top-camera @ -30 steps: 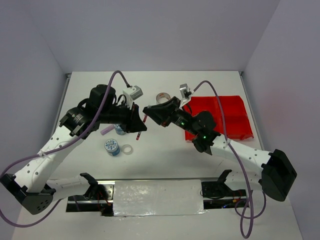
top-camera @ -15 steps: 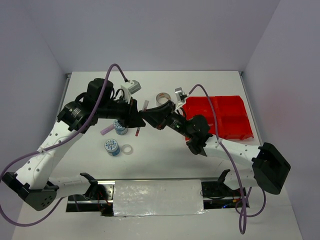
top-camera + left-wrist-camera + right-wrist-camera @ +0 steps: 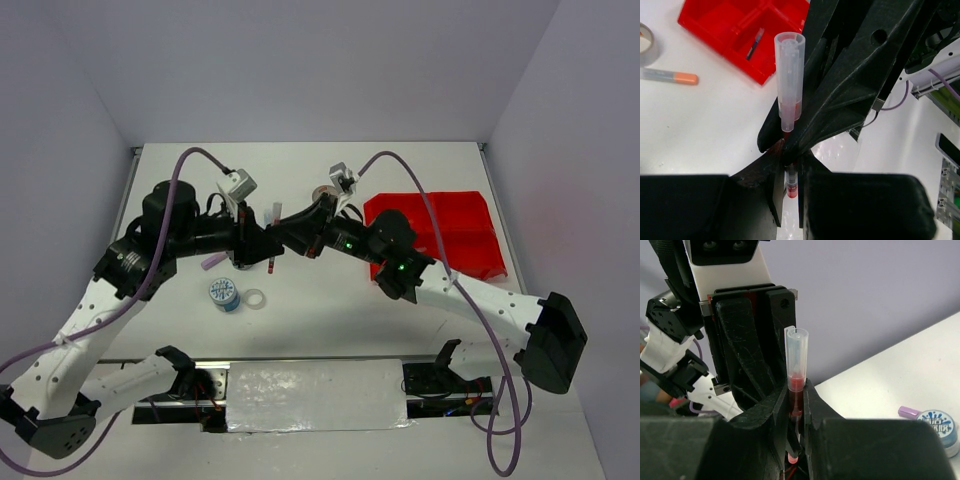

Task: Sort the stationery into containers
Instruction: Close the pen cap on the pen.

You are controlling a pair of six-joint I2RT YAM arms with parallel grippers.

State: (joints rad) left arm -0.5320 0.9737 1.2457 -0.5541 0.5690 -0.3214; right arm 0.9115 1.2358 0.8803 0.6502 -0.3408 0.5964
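Observation:
A thin red pen (image 3: 274,238) with a clear cap hangs upright in the air between both arms. My left gripper (image 3: 790,166) is shut on its lower red end (image 3: 791,186). My right gripper (image 3: 796,396) is shut on the same pen (image 3: 796,357) just under the cap, meeting the left one nose to nose (image 3: 280,235). The red bin (image 3: 455,235) lies on the right, with a blue pen (image 3: 756,44) in one compartment. On the table are two blue-white tubs with lids, a clear ring (image 3: 255,298), a lilac marker (image 3: 212,262) and an orange marker (image 3: 670,76).
A grey tape roll (image 3: 322,193) lies behind the right gripper, partly hidden. Purple cables loop above both arms. White walls close the table at the back and sides. The arms' bases and a shiny plate (image 3: 315,395) sit along the near edge.
The right gripper has come in from the right and closed on the red pen that the left gripper holds. Both arms have shifted slightly left.

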